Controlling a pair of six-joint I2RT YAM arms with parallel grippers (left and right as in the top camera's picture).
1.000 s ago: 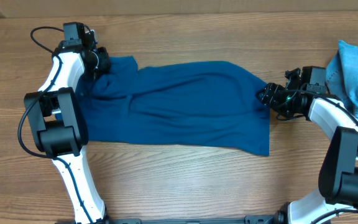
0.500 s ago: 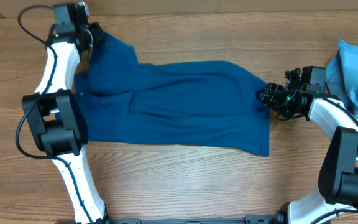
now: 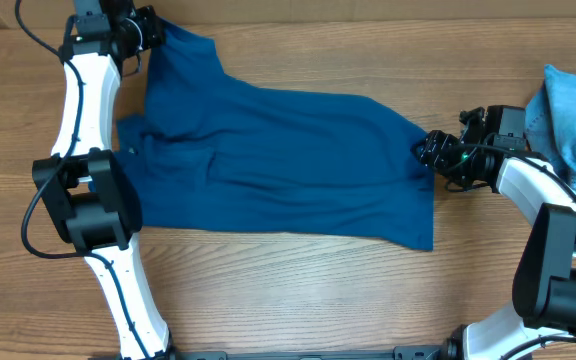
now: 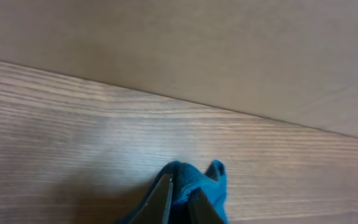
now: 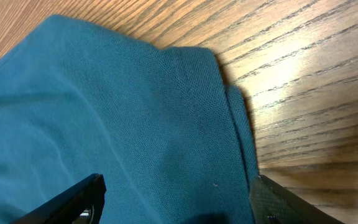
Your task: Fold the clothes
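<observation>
Pulled toward the far-left corner of the table [image 3: 268, 290] over the last second, the left gripper [image 3: 154, 30] has taken a corner of the shirt [image 3: 298, 160] with it. What was a bunched lobe beside the arm is now drawn out into a taut point. In the wrist view that gripper [image 4: 179, 200] is pinched tight on a small tuft of the blue cloth, with bare wood beyond it.

From that grip the shirt runs away to the right and toward the near edge. Its long axis lies across the table from left to right, and the body lies mostly flat with a few soft creases near the left arm.

At the far end the right gripper [image 3: 430, 152] has not shifted. Its fingers stand wide apart over the shirt's right edge [image 5: 166, 112], gripping nothing yet. That edge lies directly under it, so the right arm is clearly the nearer one for this end. The coming move likely depends on it closing there, so both ends can be pulled straight.

A light-blue garment [image 3: 573, 110] lies heaped at the right edge, just beyond the right arm.
</observation>
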